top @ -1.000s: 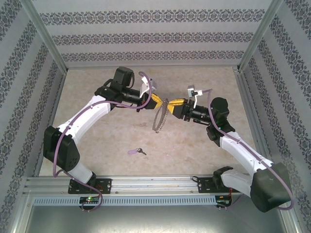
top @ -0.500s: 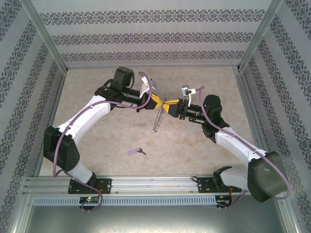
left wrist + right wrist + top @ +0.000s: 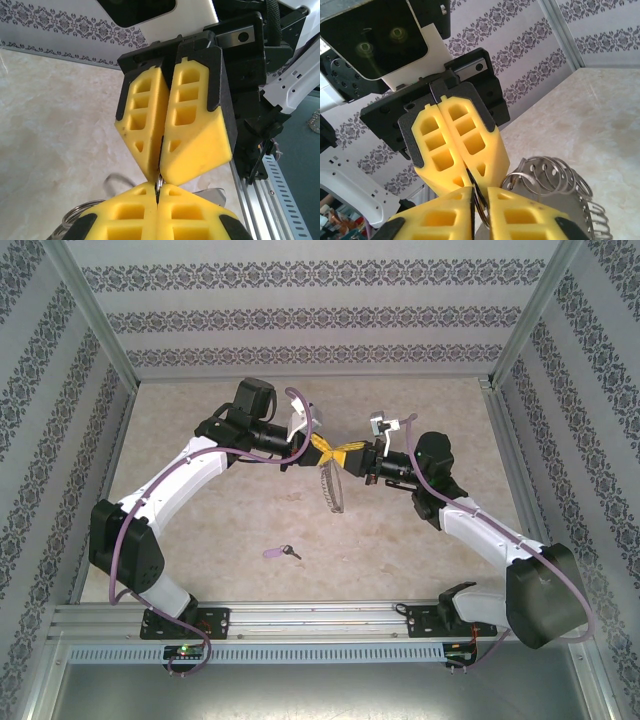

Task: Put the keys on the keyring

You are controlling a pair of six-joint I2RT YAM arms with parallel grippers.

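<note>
The keyring [image 3: 332,490], a thin silvery hoop strung with several small rings [image 3: 551,175], hangs above the middle of the table. My left gripper [image 3: 325,448] is shut on its top from the left; its wire shows pinched between the yellow tips [image 3: 158,192]. Facing it tip to tip, my right gripper [image 3: 347,454] is closing on the same stretch of wire [image 3: 480,199]. The lilac-headed key [image 3: 279,553] lies flat on the table, nearer the front edge and apart from both grippers.
The beige marbled table [image 3: 200,510] is boxed in by patterned walls on three sides. An aluminium rail [image 3: 320,620] carrying both arm bases runs along the near edge. Metal posts stand at the back corners.
My right gripper moved left up to the left gripper's tips and began closing on the ring. The hanging ring swung slightly. The left arm and the key stayed put.
</note>
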